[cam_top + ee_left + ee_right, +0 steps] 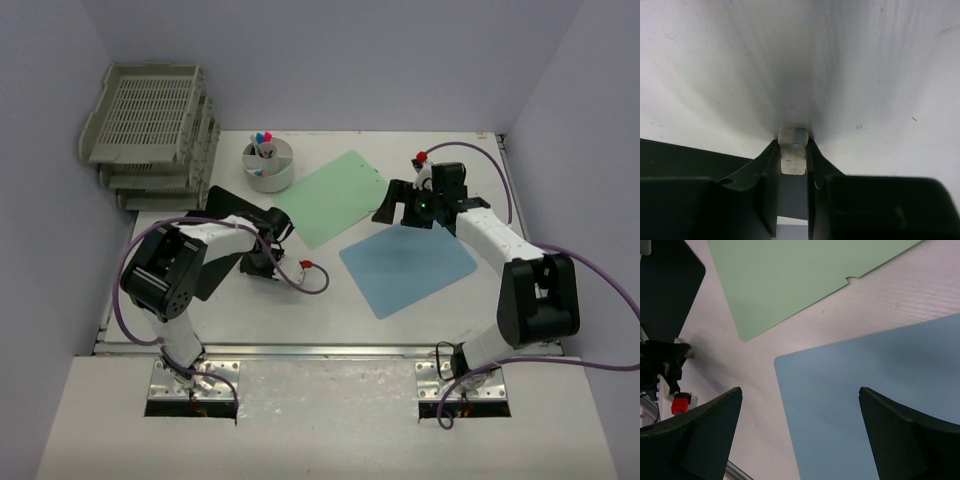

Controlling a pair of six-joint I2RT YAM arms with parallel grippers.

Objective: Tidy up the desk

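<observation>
- One desk [350, 310] is carrying everything counted here.
- Grey slatted trays [150, 110] are sitting stacked at the far left corner: at least three, with the lower ones overlapping too much to count exactly.
- One white cup [270, 183] is standing near the far edge, just beside the trays.
- At least two markers [262, 140], one pink-tipped and one blue-tipped, are standing in the cup.
- Three flat sheets are lying on the desk: one green sheet [335, 195] mid-desk, one blue sheet [410, 265] toward the right edge, and one black sheet [218, 200] toward the left edge.
- One small white block [793, 150] is resting in the left half.
- Two arms, the left arm [165, 270] and the right arm [500, 240], are reaching in from the near edge.
</observation>
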